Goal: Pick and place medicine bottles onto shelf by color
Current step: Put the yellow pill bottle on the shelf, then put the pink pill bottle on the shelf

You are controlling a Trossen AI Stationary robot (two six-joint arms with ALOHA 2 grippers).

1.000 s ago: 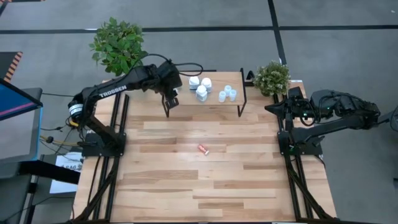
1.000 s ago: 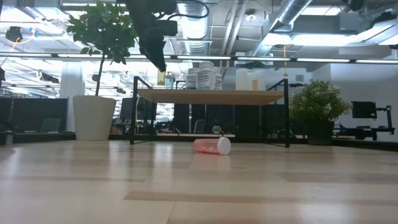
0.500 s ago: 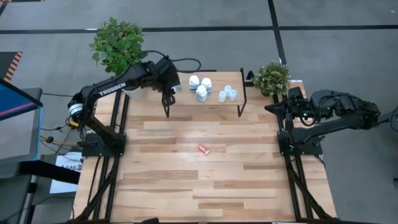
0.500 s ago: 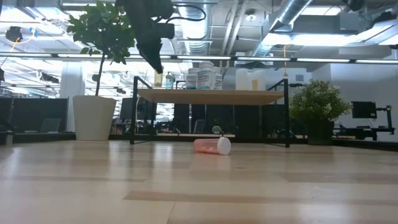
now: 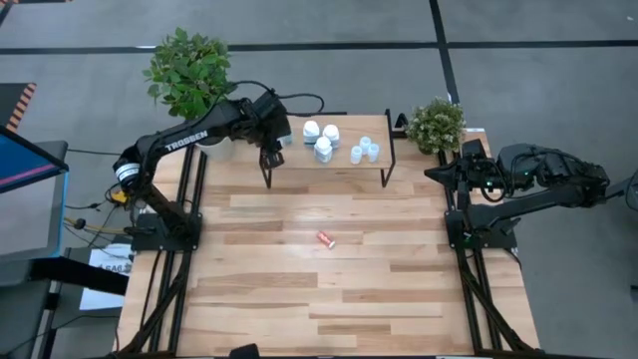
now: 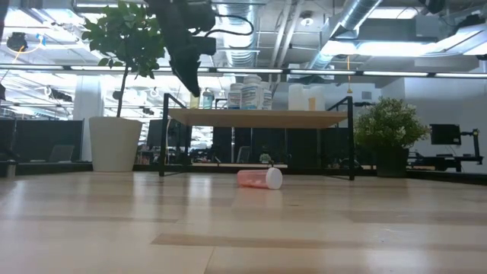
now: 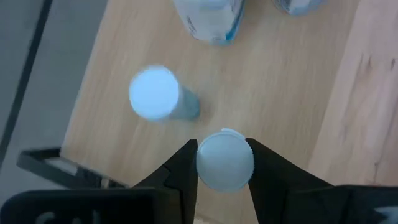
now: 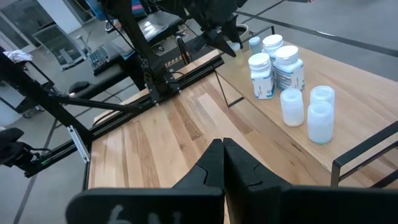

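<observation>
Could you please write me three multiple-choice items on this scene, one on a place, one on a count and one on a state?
1. Where is the left gripper?
A. over the shelf's left end
B. at the table's near edge
C. beside the small plant

2. How many large white bottles stand on the shelf?
A. one
B. three
C. five

3. How is the orange bottle on the table resting?
A. upright
B. on its side
C. leaning on the shelf

Answers: 1 A, the high view shows it at the shelf's left end, shut on a small bottle. 2 B, the right wrist view shows three. 3 B, the low view shows it lying flat.
</observation>
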